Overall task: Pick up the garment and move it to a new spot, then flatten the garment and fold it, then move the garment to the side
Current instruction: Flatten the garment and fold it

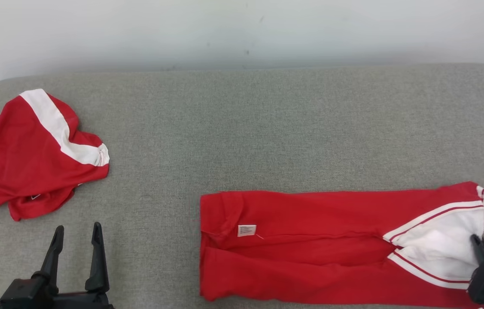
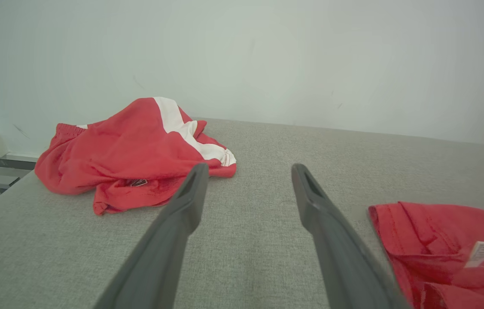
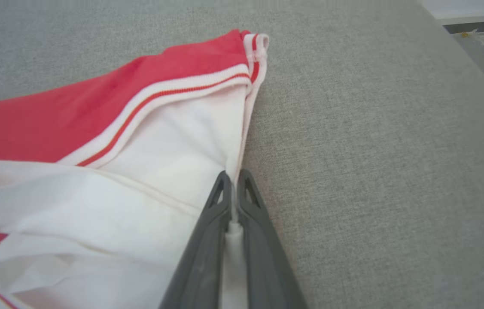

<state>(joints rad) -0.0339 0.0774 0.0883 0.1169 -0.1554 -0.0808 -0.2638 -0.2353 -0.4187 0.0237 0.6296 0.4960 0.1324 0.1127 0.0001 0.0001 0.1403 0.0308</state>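
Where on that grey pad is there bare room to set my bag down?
The widest free patch is the back strip of the grey pad, between the wall and the folded garment, right of the crumpled garment. A narrower gap lies between the two garments. The near right is crowded: the right jaws pinch the folded garment's white end.

Light was bright, even, diffuse. Faint soft shadow lay along wall (image 1: 242,34) base, far ahead of left gripper (image 1: 78,227). White of garment (image 3: 160,163) beside right gripper (image 3: 234,174) held detail; finger bases were blurred near lens.
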